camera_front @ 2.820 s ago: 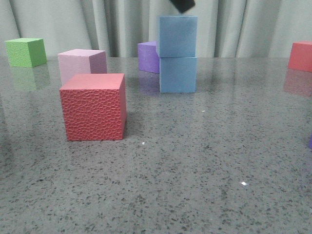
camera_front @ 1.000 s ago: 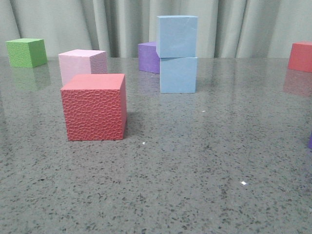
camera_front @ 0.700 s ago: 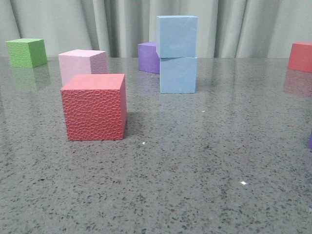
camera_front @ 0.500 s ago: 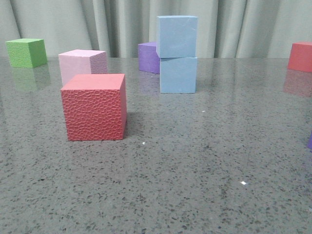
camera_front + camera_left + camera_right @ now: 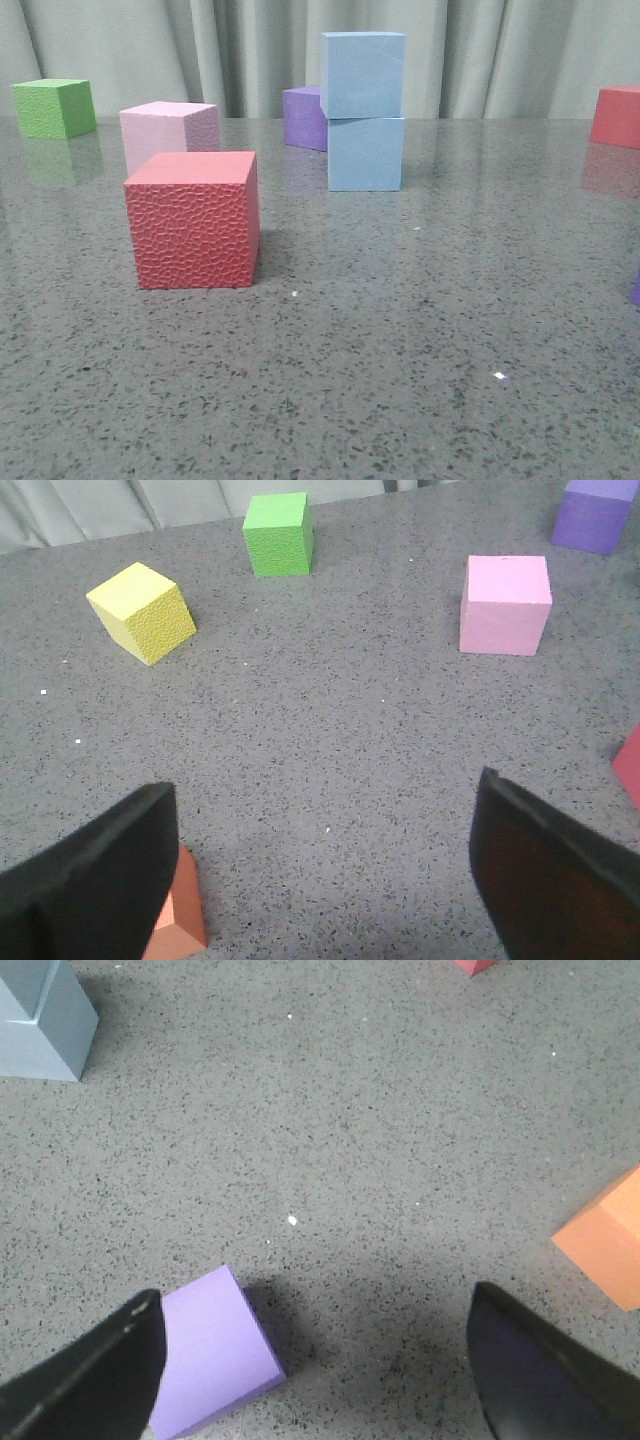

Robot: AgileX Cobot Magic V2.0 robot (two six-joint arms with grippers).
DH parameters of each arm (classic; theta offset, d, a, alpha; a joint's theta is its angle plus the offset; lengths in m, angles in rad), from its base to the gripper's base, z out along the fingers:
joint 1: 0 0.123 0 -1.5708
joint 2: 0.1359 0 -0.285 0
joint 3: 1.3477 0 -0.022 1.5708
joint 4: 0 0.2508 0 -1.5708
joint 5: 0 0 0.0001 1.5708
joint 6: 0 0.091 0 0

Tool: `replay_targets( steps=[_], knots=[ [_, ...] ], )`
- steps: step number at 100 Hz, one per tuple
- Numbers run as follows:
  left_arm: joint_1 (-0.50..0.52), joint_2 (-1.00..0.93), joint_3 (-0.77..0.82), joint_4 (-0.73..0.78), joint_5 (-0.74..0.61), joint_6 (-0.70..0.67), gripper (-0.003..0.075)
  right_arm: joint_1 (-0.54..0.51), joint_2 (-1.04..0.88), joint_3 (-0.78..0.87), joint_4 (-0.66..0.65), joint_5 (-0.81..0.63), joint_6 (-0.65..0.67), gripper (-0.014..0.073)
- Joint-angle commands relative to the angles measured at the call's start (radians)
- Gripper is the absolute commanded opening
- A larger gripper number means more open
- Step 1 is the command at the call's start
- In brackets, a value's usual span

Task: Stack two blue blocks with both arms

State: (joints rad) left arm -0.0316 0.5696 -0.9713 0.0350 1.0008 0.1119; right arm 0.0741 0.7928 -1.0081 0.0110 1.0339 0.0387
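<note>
Two pale blue blocks stand stacked at the back middle of the table: the upper blue block [image 5: 363, 74] rests on the lower blue block [image 5: 365, 153], turned slightly and shifted a little to the left. The right wrist view catches the stack's corner [image 5: 40, 1020]. No gripper shows in the front view. My left gripper [image 5: 325, 875] is open over bare table, holding nothing. My right gripper [image 5: 315, 1365] is open too, with nothing between its fingers; a purple cube [image 5: 210, 1350] lies by one finger.
A red textured cube [image 5: 193, 218] sits front left, with a pale pink cube [image 5: 168, 131] behind it, a green cube [image 5: 53, 106] far left, a purple cube [image 5: 304, 116] behind the stack and a red cube [image 5: 617, 115] far right. Yellow [image 5: 142, 611] and orange [image 5: 178, 915] [image 5: 608, 1242] cubes lie nearby.
A black gripper tip that hung just above the upper blue block about 19 s ago has left the front view. The stack and other cubes have not moved.
</note>
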Motion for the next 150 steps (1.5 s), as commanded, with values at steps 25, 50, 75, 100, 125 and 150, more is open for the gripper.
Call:
replay_targets(
  steps=[25,50,75,100,125,150],
  knots=[
    [0.0,0.005,-0.022,0.001,-0.078,-0.01,0.0566,-0.002,-0.006,-0.023,-0.003,-0.049,-0.008,0.061],
    [0.0,0.005,-0.022,0.001,-0.078,-0.01,0.0479,-0.002,-0.006,-0.023,-0.003,-0.049,-0.008,0.0512],
    [0.0,0.005,-0.022,0.001,-0.078,-0.01,0.0069,-0.002,-0.006,-0.023,-0.003,-0.045,-0.008,0.0036],
    [0.0,0.005,-0.022,0.001,-0.078,-0.01,-0.0019,-0.002,-0.006,-0.023,-0.003,-0.042,-0.008,-0.0122],
    [0.0,0.005,-0.022,0.001,-0.078,-0.01,-0.0019,-0.002,-0.006,-0.023,-0.003,-0.042,-0.008,-0.0122],
    [0.0,0.005,-0.022,0.001,-0.078,-0.01,-0.0019,-0.002,-0.006,-0.023,-0.003,-0.042,-0.008,-0.0122]
  ],
)
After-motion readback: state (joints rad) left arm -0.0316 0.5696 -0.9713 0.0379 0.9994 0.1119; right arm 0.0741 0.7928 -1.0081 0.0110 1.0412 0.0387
